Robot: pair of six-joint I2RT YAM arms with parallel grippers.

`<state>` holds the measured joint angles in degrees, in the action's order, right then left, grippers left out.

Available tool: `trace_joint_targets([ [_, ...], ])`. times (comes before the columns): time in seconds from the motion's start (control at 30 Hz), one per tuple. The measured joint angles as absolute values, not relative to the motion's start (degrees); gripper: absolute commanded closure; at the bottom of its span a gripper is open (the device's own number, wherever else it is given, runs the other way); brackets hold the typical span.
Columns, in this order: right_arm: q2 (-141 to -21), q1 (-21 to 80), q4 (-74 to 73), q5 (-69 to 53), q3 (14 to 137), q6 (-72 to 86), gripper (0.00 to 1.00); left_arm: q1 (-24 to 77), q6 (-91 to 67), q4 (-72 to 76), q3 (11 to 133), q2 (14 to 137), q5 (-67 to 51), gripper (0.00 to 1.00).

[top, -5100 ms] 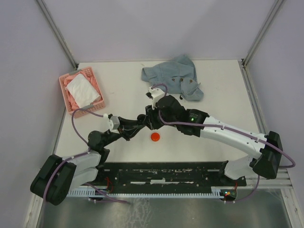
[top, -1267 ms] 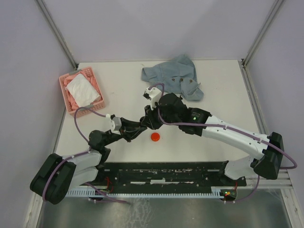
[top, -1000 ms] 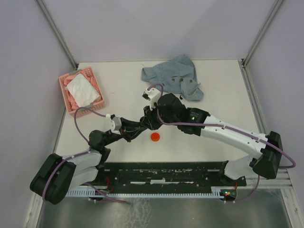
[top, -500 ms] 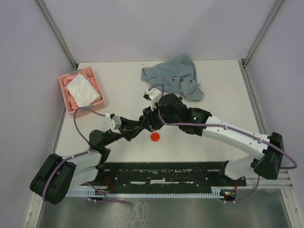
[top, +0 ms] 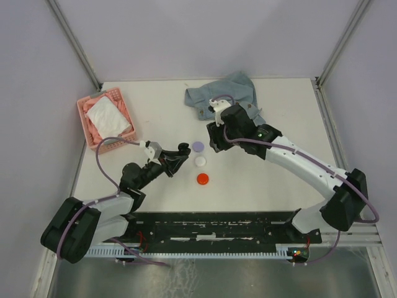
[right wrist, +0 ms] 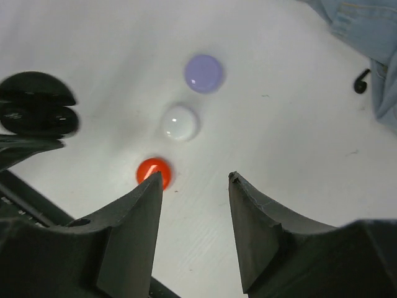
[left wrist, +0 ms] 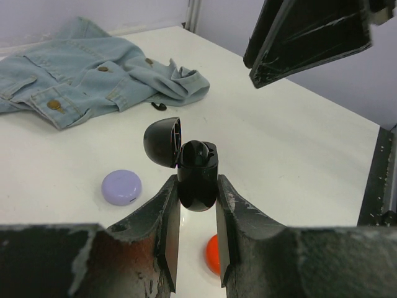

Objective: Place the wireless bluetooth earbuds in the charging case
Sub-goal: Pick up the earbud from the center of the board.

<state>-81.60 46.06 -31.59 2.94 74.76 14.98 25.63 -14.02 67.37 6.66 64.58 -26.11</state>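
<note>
With the left gripper (left wrist: 197, 187) pinching the open black charging case (left wrist: 197, 167), the spread, empty right gripper (right wrist: 193, 178) should pinch the black earbud (right wrist: 361, 81) lying far-right beside the denim jacket (right wrist: 366, 25) squarely, avoiding cloth.

The left claw (top: 178, 153) is clamped tight, pointing level, forward and to the right; beyond it, to its right, the right claw (top: 213, 141) hangs with jaws parted.
</note>
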Motion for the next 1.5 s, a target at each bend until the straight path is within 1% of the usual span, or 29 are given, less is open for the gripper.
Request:
trace_joint_targets([
  [0.27,-91.9,36.82,-29.87,7.94,72.27,13.19,0.49,25.63,-14.02,62.19,8.49,64.77,-22.85,0.97],
  [0.47,-101.45,30.7,-25.45,9.67,72.34,13.19,0.52,25.63,-14.02,60.93,8.71,64.77,-22.5,0.97],
  [0.7,-112.16,25.63,-21.65,10.55,76.44,13.85,0.54,25.63,-14.02,60.05,8.73,64.77,-22.52,0.97],
  [0.97,-118.15,23.49,-20.05,10.83,83.66,14.13,0.55,25.63,-14.02,60.07,8.73,64.77,-22.55,0.97],
  [1.07,-120.27,23.16,-20.21,10.72,86.5,14.13,0.57,25.63,-14.04,60.1,8.73,64.77,-22.55,0.97],
  [1.23,-124.07,22.7,-21.54,10.41,90.83,14.13,0.64,25.63,-14.02,60.07,8.73,64.77,-22.57,0.97],
  [1.5,-124.68,22.33,-23.53,8.82,92.03,14.44,0.82,25.63,-14.02,60.07,8.73,64.77,-22.57,0.97],
])
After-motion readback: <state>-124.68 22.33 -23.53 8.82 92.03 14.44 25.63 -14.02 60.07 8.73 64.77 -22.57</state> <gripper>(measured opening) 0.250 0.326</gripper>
